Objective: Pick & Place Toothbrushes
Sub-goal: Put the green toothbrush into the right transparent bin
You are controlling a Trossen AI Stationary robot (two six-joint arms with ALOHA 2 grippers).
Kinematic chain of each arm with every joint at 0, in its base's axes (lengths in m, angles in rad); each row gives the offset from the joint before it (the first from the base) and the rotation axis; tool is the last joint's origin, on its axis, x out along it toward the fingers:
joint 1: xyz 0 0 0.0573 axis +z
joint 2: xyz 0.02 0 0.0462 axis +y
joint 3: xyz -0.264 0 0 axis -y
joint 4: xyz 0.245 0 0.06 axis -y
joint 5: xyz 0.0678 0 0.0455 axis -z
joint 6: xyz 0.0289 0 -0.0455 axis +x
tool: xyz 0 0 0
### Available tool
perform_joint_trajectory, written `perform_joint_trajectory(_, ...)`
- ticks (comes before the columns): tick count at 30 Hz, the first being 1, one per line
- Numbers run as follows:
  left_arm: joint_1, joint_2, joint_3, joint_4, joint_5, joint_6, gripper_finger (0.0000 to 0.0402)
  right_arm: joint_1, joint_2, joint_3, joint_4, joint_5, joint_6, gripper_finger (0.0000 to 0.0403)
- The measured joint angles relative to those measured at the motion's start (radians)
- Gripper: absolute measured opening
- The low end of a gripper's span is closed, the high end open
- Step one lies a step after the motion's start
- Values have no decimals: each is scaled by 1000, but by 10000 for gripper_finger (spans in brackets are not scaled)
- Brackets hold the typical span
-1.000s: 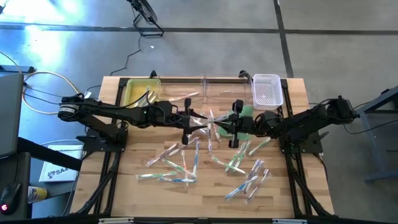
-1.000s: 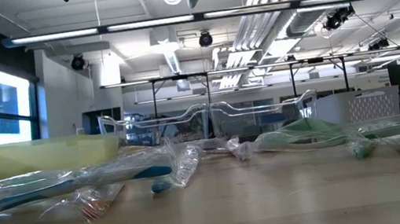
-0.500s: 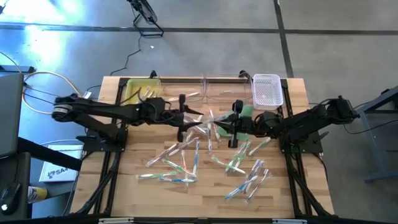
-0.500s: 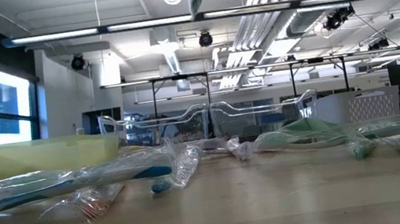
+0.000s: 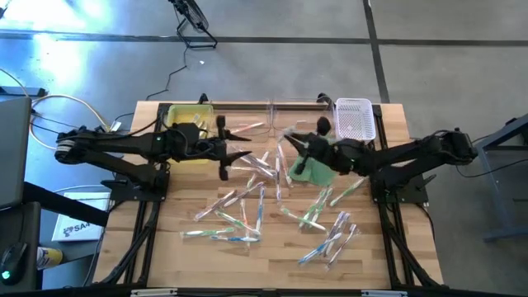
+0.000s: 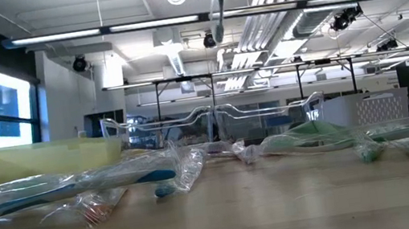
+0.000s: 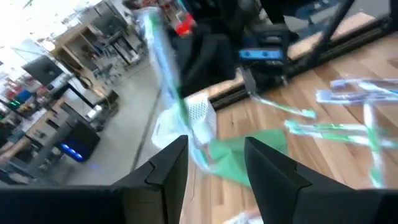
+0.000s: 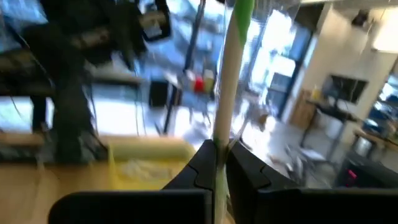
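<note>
Several wrapped toothbrushes (image 5: 247, 210) lie flat and scattered on the wooden table, with more (image 5: 330, 231) toward the right. My left gripper (image 5: 223, 158) hangs above the table beside the yellow bin (image 5: 183, 122) and is part open and empty. My right gripper (image 5: 297, 144) is raised over the table's middle, beside the green cloth (image 5: 312, 172). It is shut on a whitish toothbrush with a green end (image 8: 231, 74). In the low view this toothbrush (image 6: 215, 11) hangs from the top edge. My right gripper (image 8: 219, 149) pinches the green-ended toothbrush between its two fingertips, near one end of the handle (image 8: 219, 140). The fingers lie along the brush, which sticks straight out beyond them. It is lifted clear of the table.
A clear container (image 5: 272, 115) and a white perforated basket (image 5: 355, 120) stand on the far edge, right of the yellow bin. The green cloth lies flat in front of the basket. Bare wood shows along the near edge (image 5: 272, 272).
My left gripper has drawn back toward the table's left, to beside the yellow bin, with nothing in it. My right gripper has turned and shifted toward the far edge with its toothbrush lifted clear, and more of the green cloth shows.
</note>
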Motion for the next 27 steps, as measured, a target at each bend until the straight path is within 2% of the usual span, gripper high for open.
perform_joint_trajectory(3, 0, -31, 2, -47, 0, -4, 152, -42, 18, 102, -232, 42, -2, 10)
perform_joint_trajectory(7, 0, -86, 2, -116, -8, -4, 152, -118, 28, 188, -410, 36, -1, 10)
perform_joint_trajectory(15, 0, -166, 3, -201, -20, -8, 152, -295, 71, 201, -505, -37, 21, 10)
perform_joint_trajectory(27, 0, -153, 2, -240, -24, -11, 152, -492, 243, 202, -637, -69, 38, 10)
